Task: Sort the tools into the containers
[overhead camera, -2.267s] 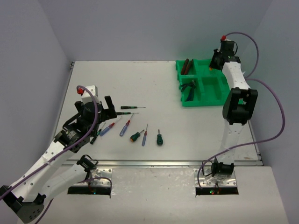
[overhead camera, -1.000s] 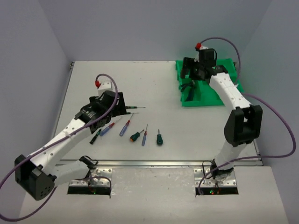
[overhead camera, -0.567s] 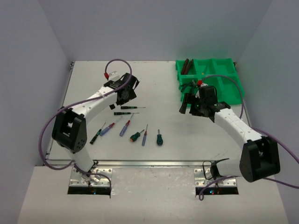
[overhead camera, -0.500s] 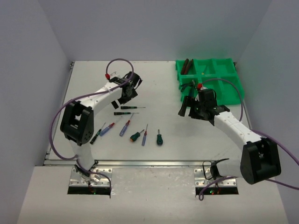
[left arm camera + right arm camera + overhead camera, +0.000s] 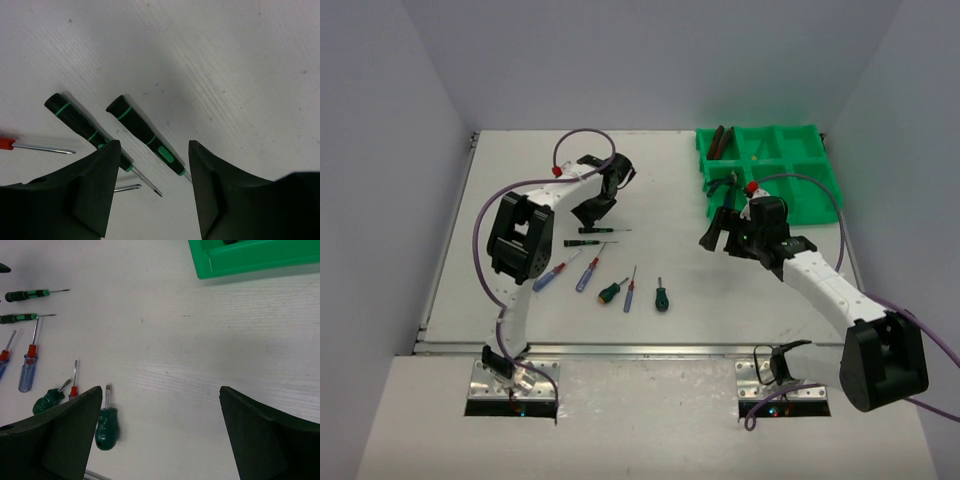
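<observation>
Two black screwdrivers with green bands [image 5: 145, 135] [image 5: 82, 127] lie side by side on the white table. My left gripper [image 5: 154, 145] hovers over them, open about halfway, with the right-hand one between its fingers and not touched. From above, that gripper [image 5: 592, 210] sits just behind the pair [image 5: 597, 231]. My right gripper [image 5: 160, 390] is wide open and empty over bare table, with a stubby green screwdriver [image 5: 106, 427] by its left finger. The green tray [image 5: 800, 180] holds red-black pliers [image 5: 720, 140] and blue-handled pliers [image 5: 724, 187].
Loose on the table's near middle lie a red-and-blue screwdriver [image 5: 557, 272], a blue one [image 5: 587, 275], a stubby green one [image 5: 610, 292], a thin red one [image 5: 631, 290] and another stubby green one [image 5: 662, 297]. The right gripper [image 5: 717, 232] hangs just in front of the tray's near-left corner.
The left arm swung from the near left to the far side of the black-green screwdrivers and its jaws narrowed. The right arm came off the tray toward the table's middle and opened wide.
</observation>
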You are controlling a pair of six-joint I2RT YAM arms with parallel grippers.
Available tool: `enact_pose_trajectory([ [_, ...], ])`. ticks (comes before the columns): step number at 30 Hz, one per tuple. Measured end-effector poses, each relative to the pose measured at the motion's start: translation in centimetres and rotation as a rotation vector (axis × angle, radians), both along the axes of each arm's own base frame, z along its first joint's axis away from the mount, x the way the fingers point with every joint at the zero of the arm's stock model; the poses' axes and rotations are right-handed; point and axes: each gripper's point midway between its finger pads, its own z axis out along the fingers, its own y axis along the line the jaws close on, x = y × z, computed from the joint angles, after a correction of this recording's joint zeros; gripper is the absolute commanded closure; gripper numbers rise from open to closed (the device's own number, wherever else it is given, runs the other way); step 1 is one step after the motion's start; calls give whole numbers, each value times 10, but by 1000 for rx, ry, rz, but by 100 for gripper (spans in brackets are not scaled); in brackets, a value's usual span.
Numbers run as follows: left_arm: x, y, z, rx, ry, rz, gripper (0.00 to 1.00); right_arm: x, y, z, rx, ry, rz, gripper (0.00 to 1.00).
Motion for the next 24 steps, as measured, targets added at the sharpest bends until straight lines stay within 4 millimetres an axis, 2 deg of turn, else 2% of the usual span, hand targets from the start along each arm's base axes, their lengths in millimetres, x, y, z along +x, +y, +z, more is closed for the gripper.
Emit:
enact_pose_trajectory([
  [5, 0, 4, -5, -12, 13, 20, 46, 0, 0, -1, 4, -5, 0, 2],
  [7, 0, 5, -7, -15, 16, 23, 52, -1, 1, -3, 6, -1, 0, 3],
  [12, 0, 3, -18, -21, 32, 21, 54, -1, 1, -4, 10, -2, 3, 3],
  [14, 0, 2, -24, -27, 40, 20, 63, -1, 2, -3, 12, -4, 2, 4],
  [20, -2, -1, -37, -33, 70, 4, 67, 2, 3, -1, 21, -19, 6, 4],
  [21, -1, -2, -40, -38, 70, 3, 77, 2, 4, 0, 22, -20, 6, 4],
  [22, 0, -3, -42, -41, 67, 3, 94, 2, 4, 0, 23, -20, 6, 5],
  [23, 1, -4, -42, -45, 64, -1, 100, 2, 4, -1, 23, -19, 6, 5],
  [24, 3, -5, -42, -51, 58, -3, 100, 2, 4, -1, 23, -18, 6, 5],
])
